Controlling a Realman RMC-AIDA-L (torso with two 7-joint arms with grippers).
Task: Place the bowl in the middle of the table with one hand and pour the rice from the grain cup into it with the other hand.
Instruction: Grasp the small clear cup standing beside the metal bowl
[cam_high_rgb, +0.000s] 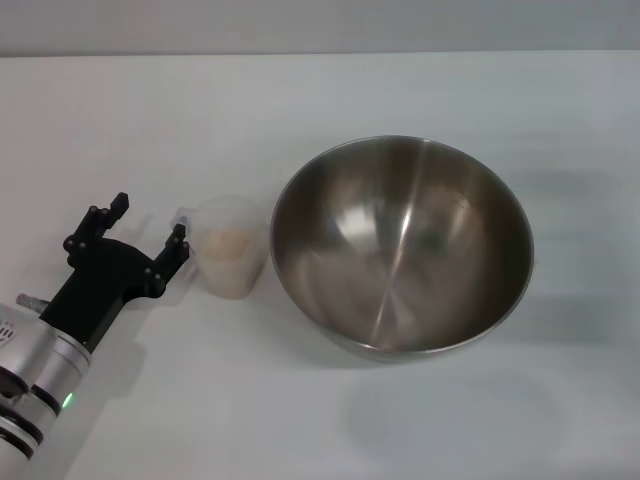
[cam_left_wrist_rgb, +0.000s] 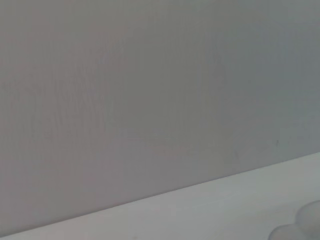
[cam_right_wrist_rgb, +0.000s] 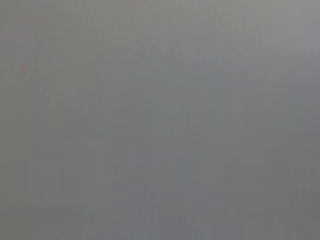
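The large steel bowl (cam_high_rgb: 402, 245) stands on the white table (cam_high_rgb: 300, 90), a little right of the middle; its inside shows no rice. The small clear grain cup (cam_high_rgb: 232, 246) stands upright just left of the bowl, with pale rice (cam_high_rgb: 229, 243) in it. My left gripper (cam_high_rgb: 148, 224) is open just left of the cup; one fingertip (cam_high_rgb: 179, 240) sits close to the cup's handle side and the other fingertip (cam_high_rgb: 119, 203) is farther left. The cup is not between the fingers. The cup's rim shows faintly in the left wrist view (cam_left_wrist_rgb: 300, 225). My right gripper is out of view.
The grey wall (cam_high_rgb: 320, 25) runs along the table's far edge. The left wrist view shows that wall (cam_left_wrist_rgb: 150, 100) and a strip of table (cam_left_wrist_rgb: 225, 210). The right wrist view shows only plain grey.
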